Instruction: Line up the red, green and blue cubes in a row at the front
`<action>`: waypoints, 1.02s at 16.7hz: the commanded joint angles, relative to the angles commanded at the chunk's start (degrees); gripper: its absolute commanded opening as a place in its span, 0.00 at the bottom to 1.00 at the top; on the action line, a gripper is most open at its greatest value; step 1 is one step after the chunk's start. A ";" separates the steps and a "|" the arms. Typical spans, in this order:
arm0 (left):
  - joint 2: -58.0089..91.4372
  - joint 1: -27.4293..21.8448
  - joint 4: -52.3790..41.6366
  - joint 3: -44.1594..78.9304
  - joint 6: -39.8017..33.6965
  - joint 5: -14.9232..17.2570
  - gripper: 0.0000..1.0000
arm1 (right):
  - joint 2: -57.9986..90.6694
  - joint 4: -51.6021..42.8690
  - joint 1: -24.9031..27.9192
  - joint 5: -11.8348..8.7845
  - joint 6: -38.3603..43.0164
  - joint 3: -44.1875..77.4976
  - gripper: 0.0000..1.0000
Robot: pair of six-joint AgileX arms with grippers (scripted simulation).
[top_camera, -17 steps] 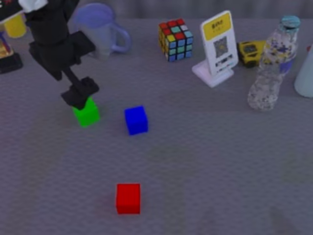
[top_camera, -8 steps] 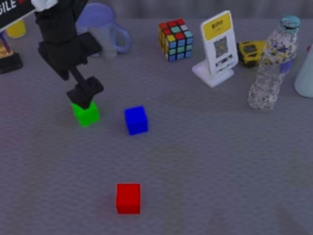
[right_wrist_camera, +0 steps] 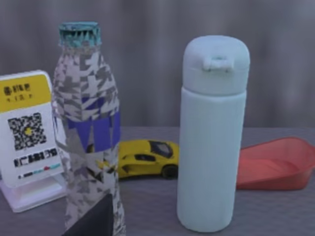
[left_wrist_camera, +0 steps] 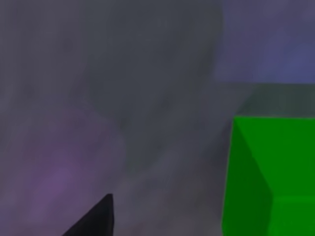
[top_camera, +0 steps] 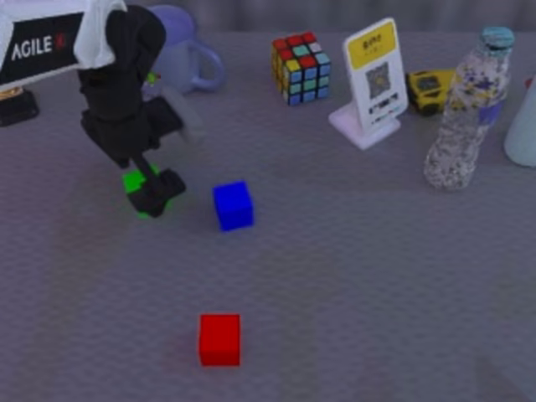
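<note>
The green cube sits at the table's left, mostly covered by my left gripper, which hangs low right over it. In the left wrist view the green cube fills one side, and one dark fingertip stands well apart from it, so the gripper is open. The blue cube rests just to the right of the green one. Alone near the front edge lies the red cube. My right gripper is out of the top view, parked by the back right objects, open.
Along the back stand a pale mug, a multicoloured puzzle cube, a QR sign stand, a yellow toy car, a patterned bottle and a pale flask. A red scoop lies beyond the flask.
My left arm has swung forward and come down, so its gripper now covers most of the green cube. None of the three cubes has moved.
</note>
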 joint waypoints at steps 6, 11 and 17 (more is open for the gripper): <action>0.78 -0.01 2.13 -1.78 0.03 0.01 1.00 | 0.00 0.00 0.00 0.00 0.00 0.00 1.00; 0.78 -0.01 2.13 -1.78 0.03 0.01 0.62 | 0.00 0.00 0.00 0.00 0.00 0.00 1.00; 0.78 -0.01 2.13 -1.78 0.03 0.01 0.17 | 0.00 0.00 0.00 0.00 0.00 0.00 1.00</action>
